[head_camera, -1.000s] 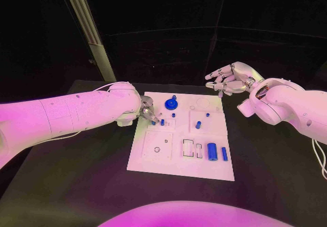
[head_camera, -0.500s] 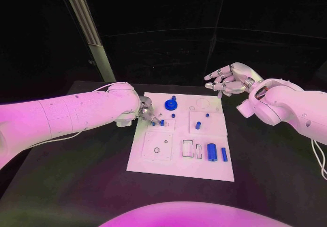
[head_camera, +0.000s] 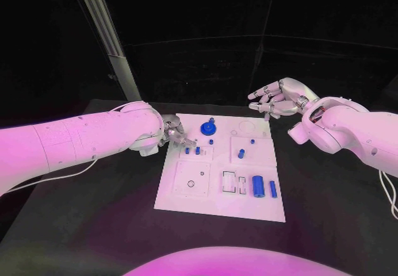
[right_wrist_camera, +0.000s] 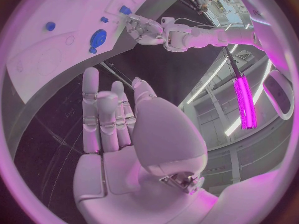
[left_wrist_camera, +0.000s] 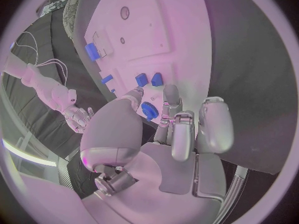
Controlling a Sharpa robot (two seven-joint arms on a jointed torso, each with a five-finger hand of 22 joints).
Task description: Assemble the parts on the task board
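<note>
Lying white at centre frame: task board [head_camera: 217, 198], with blue parts [head_camera: 258, 184] at its lower right. At mid-left, left hand [head_camera: 173, 133] over the board's far corner, fingers curled, grip impossible to tell. Hovering at upper right, right hand [head_camera: 279, 99], fingers spread, holding nothing.

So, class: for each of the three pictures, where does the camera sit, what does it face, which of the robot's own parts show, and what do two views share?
Head view: from the robot's head, looking down at the task board; both arms enter, left hand and right hand.
Left wrist view: behind the left hand, facing the board.
Right wrist view: behind the right hand, facing the board.
Shared: both wrist views show the round blue part.
</note>
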